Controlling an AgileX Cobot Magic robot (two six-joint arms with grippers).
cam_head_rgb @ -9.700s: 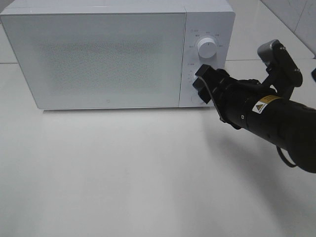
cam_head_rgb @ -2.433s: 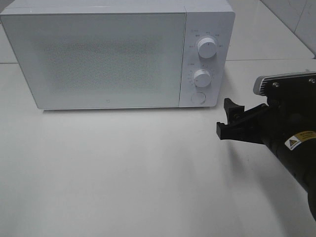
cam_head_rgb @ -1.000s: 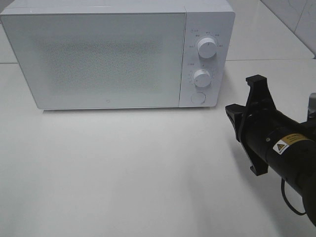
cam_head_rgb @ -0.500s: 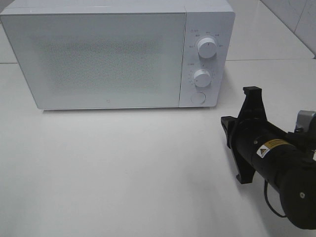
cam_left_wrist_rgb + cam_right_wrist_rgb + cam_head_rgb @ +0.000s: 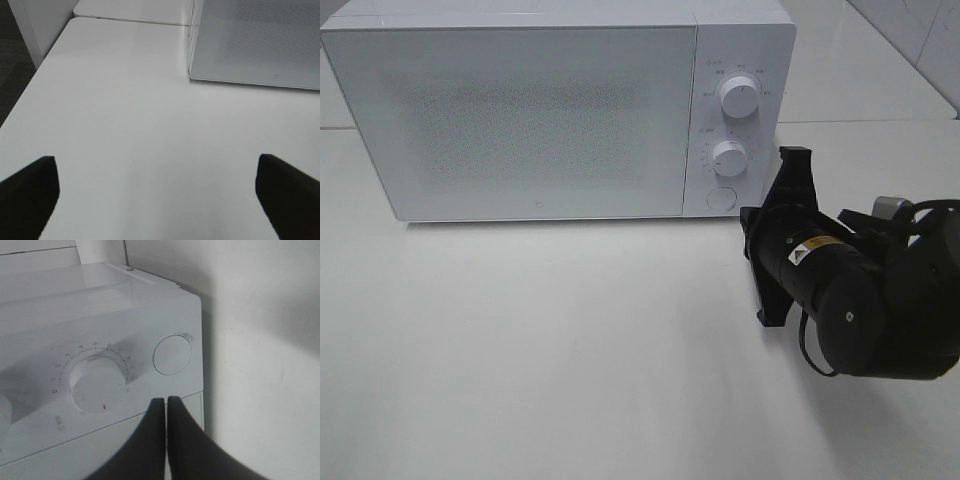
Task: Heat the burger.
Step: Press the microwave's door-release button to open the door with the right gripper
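Observation:
The burger is not in view in any frame. The white microwave [image 5: 520, 110] stands at the back of the table with its door shut. My right gripper [image 5: 748, 228] is shut and empty, rolled on its side, just right of the control panel and close to the round button [image 5: 721, 198]. In the right wrist view the shut fingertips [image 5: 166, 405] point just below the round button [image 5: 172, 355] and beside the lower knob [image 5: 97, 385]. My left gripper [image 5: 157, 200] is open and empty over bare table, left of the microwave's corner [image 5: 190, 75].
The microwave panel carries an upper knob [image 5: 739, 97] and a lower knob [image 5: 729, 158]. The white table [image 5: 570, 350] stretches in front of the microwave. In the left wrist view the table's edge [image 5: 30, 95] drops to a dark floor.
My right gripper left the lower knob, drew back to the right, rolled on its side, and over the last second moved left and forward toward the round button. The microwave door stays shut.

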